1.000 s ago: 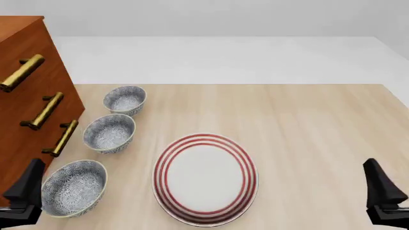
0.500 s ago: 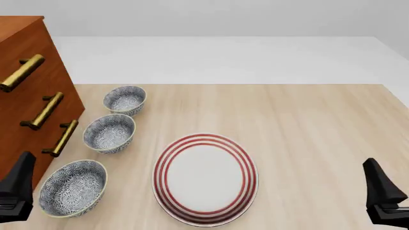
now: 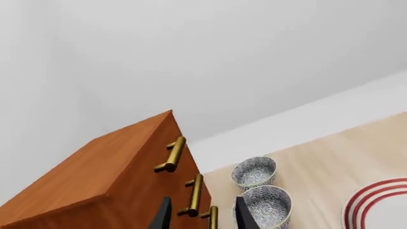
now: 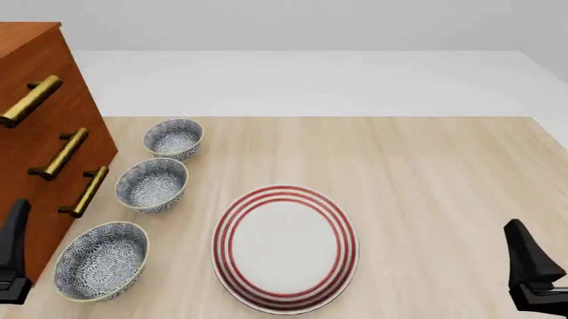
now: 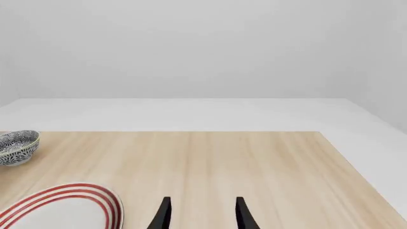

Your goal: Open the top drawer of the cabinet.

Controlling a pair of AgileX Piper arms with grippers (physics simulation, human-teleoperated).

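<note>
While hanging spread and empty, left fingers (image 3: pixel 201 217) sitting below the stiff, likely heavy top drawer's (image 3: pixel 149 162) brass handle (image 3: pixel 173 153), the natural hold.

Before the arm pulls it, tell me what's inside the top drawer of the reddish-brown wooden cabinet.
Nothing inside shows. The top drawer of the reddish-brown wooden cabinet is shut, so only its front and brass bar handle are visible.

Legible markings: none.
No text, label, brand, number or sign is readable on any surface in view.
</note>
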